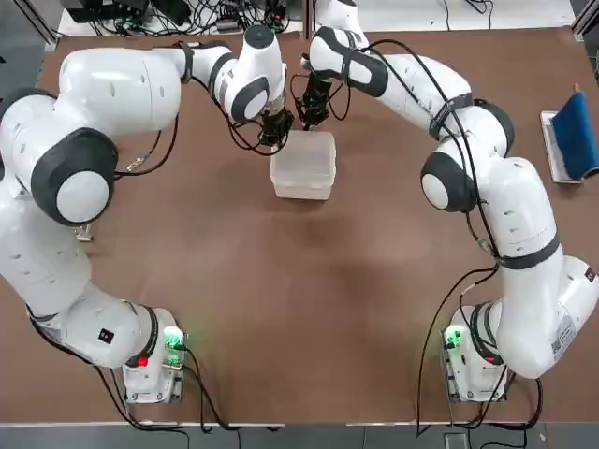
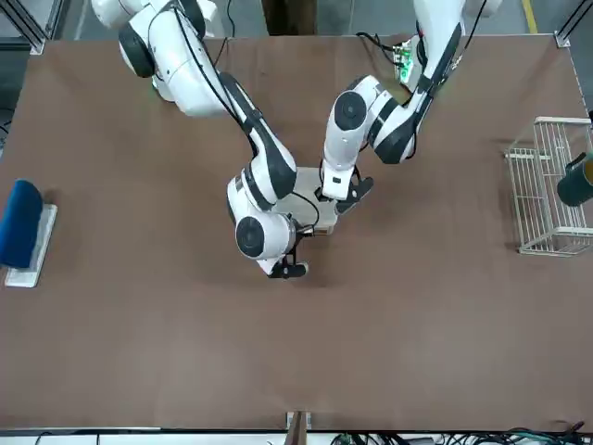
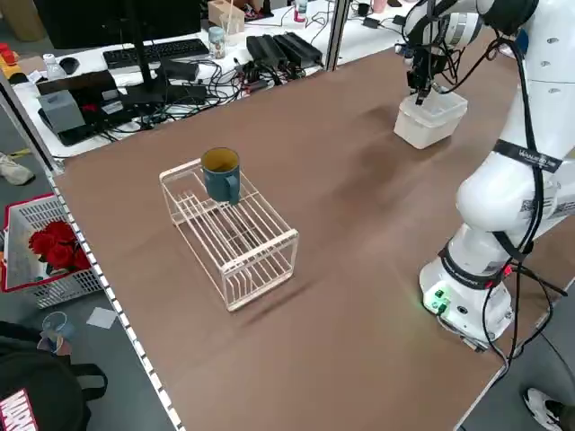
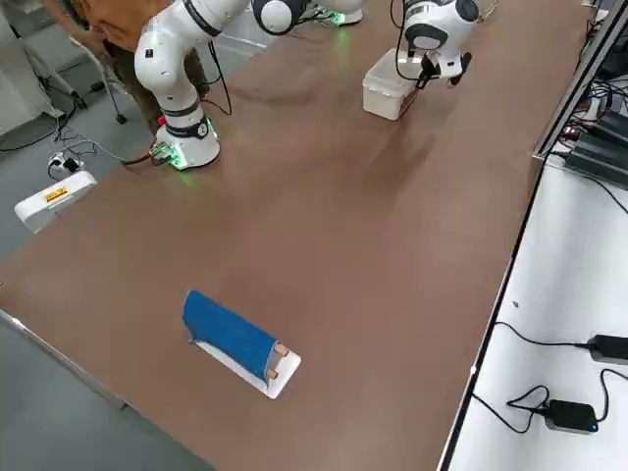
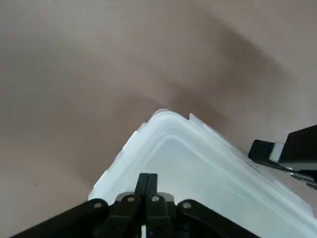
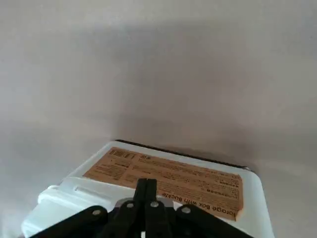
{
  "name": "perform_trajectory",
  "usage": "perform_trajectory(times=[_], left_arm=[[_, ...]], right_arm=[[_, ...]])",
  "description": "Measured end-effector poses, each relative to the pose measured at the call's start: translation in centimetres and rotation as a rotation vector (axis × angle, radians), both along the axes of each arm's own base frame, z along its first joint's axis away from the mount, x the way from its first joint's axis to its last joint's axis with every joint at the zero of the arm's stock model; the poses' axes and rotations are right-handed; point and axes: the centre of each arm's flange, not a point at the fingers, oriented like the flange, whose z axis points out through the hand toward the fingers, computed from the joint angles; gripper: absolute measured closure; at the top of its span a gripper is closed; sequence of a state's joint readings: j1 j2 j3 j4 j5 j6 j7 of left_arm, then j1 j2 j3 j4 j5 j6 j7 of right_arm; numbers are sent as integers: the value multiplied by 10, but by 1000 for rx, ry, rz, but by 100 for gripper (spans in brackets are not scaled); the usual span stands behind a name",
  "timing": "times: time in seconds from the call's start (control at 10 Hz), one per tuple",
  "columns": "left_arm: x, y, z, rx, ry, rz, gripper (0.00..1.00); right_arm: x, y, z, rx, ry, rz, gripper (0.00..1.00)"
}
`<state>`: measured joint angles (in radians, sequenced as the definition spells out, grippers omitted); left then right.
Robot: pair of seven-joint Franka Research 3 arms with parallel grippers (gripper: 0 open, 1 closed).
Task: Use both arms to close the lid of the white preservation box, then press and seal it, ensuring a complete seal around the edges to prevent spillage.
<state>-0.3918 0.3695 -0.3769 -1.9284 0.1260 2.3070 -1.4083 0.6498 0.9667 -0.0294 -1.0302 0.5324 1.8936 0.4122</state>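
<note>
Both arms' jaws (left (image 5: 147, 183), right (image 6: 146, 188)) are closed beside the lidded preservation box (image 1: 303, 166).

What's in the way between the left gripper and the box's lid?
Nothing visible: the left gripper is right over the lid. The right gripper is beside the box, not in between.

Box (image 1: 304, 193): small, translucent white, rounded corners; printed brown label (image 6: 168, 181) on one side wall. Upright on table (image 1: 271, 318), in its far half from the robot, near mid-width. Lid (image 5: 198, 173): flat, translucent white, raised rim; lies over box top. Full seating around edges cannot be told.
</note>
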Motion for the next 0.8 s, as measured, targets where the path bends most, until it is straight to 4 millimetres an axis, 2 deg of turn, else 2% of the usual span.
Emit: perform_trajectory(times=[0.8], left_arm=[[0, 0, 0, 0, 0, 0, 99]], right_arm=[[-3, 3, -2, -13, 9, -19, 99]])
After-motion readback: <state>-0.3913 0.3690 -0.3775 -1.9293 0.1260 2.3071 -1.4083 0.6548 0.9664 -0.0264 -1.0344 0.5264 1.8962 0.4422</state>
